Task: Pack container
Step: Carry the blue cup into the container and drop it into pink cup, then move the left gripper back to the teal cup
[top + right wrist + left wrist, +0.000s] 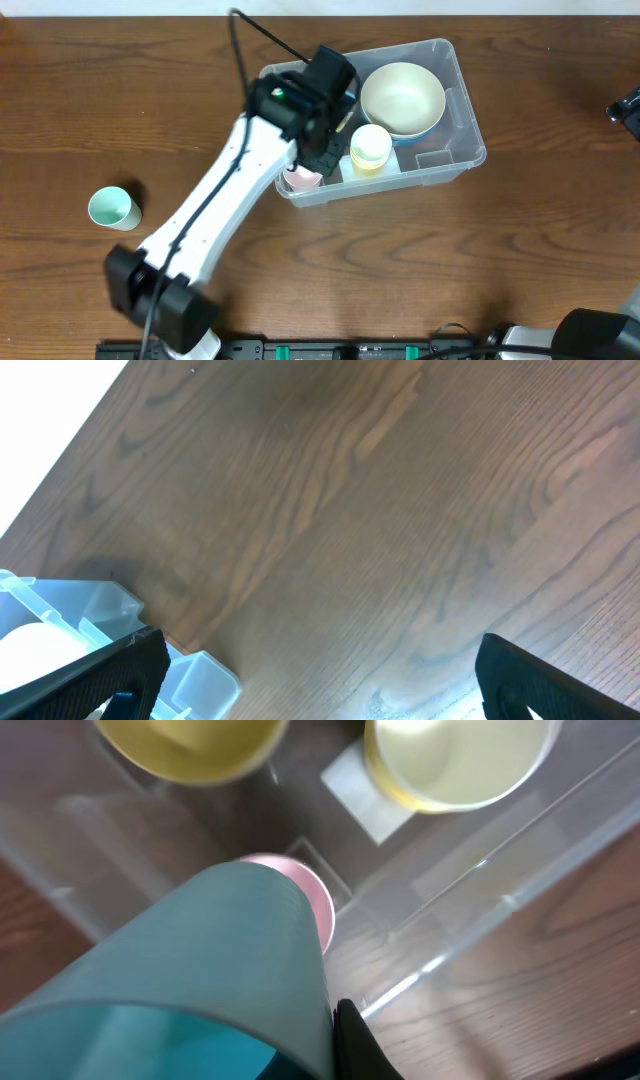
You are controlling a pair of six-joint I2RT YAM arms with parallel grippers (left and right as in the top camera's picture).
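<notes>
Teal cup [200,990] clamped in left gripper [322,157] hangs over pink cup [312,892] in container [466,120]; right gripper [320,685] spread wide.

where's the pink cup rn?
Overhead view: pink cup sits in the container's near-left corner, beside the yellow cup, under the left end effector.

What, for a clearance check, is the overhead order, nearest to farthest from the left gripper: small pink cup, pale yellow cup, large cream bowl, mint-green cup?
1. Small pink cup, under the left gripper.
2. Pale yellow cup, just image-right.
3. Large cream bowl, upper image-right.
4. Mint-green cup, far image-left.
</notes>
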